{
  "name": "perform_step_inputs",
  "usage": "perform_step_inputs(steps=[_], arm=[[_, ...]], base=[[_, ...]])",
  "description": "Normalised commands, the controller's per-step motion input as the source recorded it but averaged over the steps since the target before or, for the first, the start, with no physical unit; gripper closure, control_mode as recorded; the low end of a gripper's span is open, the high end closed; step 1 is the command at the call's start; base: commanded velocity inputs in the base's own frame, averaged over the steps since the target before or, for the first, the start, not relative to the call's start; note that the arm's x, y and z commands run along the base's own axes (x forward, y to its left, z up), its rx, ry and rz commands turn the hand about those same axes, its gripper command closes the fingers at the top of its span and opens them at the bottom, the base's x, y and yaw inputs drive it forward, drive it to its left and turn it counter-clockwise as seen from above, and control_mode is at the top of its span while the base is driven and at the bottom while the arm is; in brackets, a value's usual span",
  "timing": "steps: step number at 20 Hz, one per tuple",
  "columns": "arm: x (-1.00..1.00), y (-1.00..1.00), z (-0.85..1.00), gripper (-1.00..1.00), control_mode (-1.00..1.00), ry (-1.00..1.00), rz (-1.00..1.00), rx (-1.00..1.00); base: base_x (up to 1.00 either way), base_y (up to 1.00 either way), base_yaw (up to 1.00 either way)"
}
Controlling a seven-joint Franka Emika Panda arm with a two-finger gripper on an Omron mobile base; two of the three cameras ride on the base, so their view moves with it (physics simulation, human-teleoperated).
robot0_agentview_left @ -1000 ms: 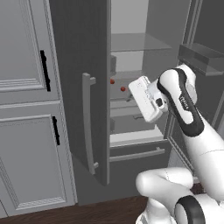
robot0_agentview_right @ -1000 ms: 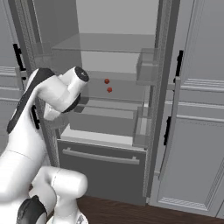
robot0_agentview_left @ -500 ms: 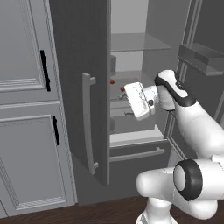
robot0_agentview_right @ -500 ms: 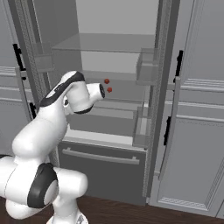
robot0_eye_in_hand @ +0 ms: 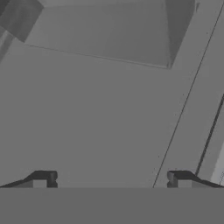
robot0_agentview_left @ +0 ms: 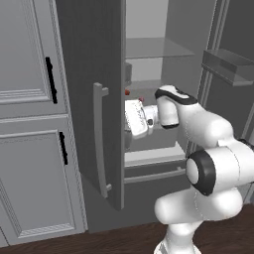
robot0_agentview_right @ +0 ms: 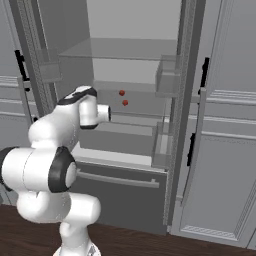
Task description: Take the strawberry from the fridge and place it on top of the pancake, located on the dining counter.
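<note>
White arm reaches behind open left fridge door, tool [robot0_eye_in_hand: 111,177] spread empty.

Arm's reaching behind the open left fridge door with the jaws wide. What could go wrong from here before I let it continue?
Two small red items sit close together on the same fridge shelf; the open gripper may close on the wrong one or knock one away.

The hand view faces the inner side of the left door, with no red item between the fingertips, so the approach may be misaimed.

The hand works close beside the open left door and could brush it.
</note>
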Motion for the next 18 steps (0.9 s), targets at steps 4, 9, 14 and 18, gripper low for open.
perform_step_inputs(steps=[4, 9, 14, 18], arm=[[0.00, 0.71, -0.07, -1.00, -1.00, 0.06, 0.00, 0.00], [-0.03, 0.65, 0.00, -1.00, -1.00, 0.02, 0.00, 0.00], [-0.08, 0.67, 0.00, -1.00, -1.00, 0.02, 0.00, 0.00], [-0.02, 0.66, 0.00, -1.00, -1.00, 0.04, 0.00, 0.00]], base=[[0.00, 0.00, 0.00], [0.00, 0.00, 0.00], [0.00, 0.00, 0.00], [0.00, 0.00, 0.00]])
